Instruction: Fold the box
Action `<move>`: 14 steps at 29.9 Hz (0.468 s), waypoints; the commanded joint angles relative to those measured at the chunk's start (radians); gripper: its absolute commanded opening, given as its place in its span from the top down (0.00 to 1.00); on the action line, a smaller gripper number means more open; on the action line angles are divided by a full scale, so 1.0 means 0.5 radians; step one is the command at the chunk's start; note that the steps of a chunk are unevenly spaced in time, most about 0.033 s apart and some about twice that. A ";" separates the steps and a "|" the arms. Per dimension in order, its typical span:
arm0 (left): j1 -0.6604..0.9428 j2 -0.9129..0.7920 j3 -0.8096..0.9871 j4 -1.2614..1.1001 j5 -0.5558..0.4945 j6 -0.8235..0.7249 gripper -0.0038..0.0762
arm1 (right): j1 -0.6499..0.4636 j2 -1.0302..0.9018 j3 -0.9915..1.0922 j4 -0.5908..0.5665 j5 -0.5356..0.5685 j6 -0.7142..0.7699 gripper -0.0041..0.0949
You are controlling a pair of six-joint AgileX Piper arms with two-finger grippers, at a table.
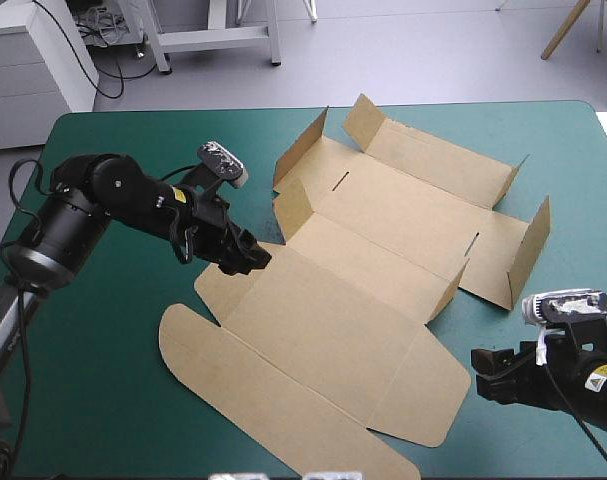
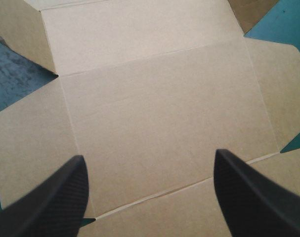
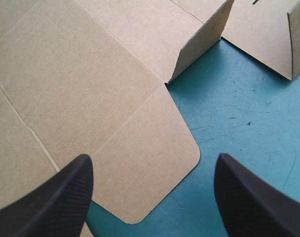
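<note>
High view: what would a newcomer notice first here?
The brown box, a big cut sheet spread across the teal-green cover, with side flaps standing up at its far end. The left pincer hovers open at its left edge, the right pincer open by its near right rounded flap.

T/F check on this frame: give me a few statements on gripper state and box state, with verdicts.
1. The left gripper and the right gripper are both open. True.
2. The box is a finished tray with all walls tucked. False: it is mostly a flat sheet, with only a few flaps on its far half standing up.
3. The left gripper is clamped on a flap. False: its fingers stand apart over a flat panel, with nothing between them.
4. The right gripper is at the near right rounded flap, which lies flat on the cover. True.
</note>
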 commanded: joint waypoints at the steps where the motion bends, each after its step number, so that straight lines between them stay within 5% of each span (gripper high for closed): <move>1: -0.005 -0.034 -0.056 -0.106 0.097 0.010 0.32 | 0.004 0.021 -0.061 0.059 -0.063 -0.021 0.31; 14: -0.005 -0.034 -0.056 -0.085 0.097 0.024 0.32 | 0.004 0.021 -0.061 0.067 -0.095 0.033 0.31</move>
